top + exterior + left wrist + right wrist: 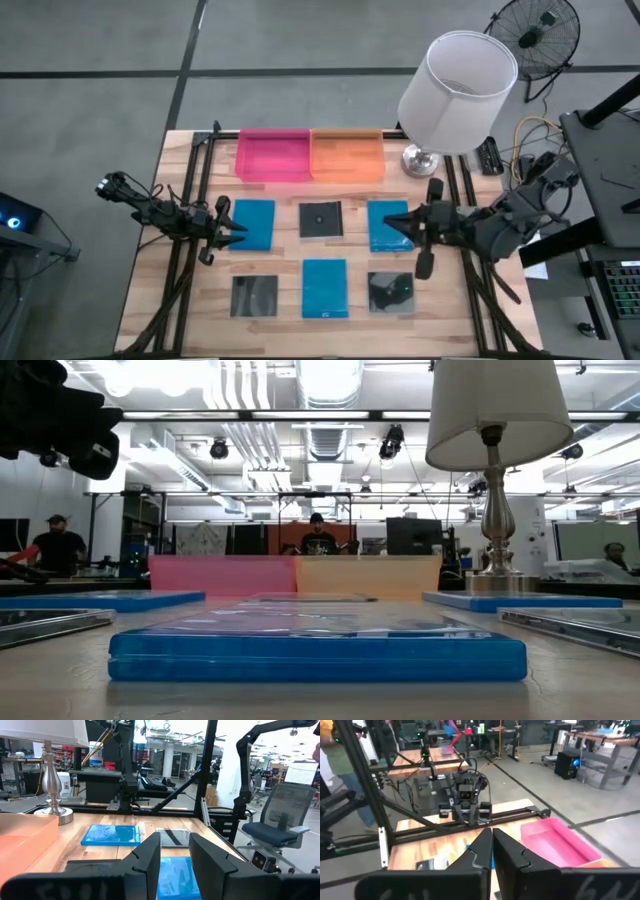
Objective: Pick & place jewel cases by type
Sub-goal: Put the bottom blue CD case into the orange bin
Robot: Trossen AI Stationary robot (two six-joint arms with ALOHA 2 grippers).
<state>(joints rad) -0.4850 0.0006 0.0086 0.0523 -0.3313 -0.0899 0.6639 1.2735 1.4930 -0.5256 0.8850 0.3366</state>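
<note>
From table height my own arms were mostly cut off; only a dark bulk showed, and the nearest bright blue rectangular plastic case [317, 643] hid most of the worktop [190, 300] behind it.

My left jaws [236, 229] hung at the left edge of another blue rectangular case [252, 224], fingers [150, 857] parted and holding nothing. My right jaws [392, 224] stood over the third blue rectangular case [386, 226], hiding part of it, fingers [512, 852] pressed together, empty.

Three dark glossy square cases lay flat: one mid-worktop [321, 219], two [254, 296] [391, 292] along the front edge.

A shallow pink tray [272, 156] and a shallow orange tray [347, 156] touched along the back edge, a white-shaded lamp [455, 90] at the back right corner.
</note>
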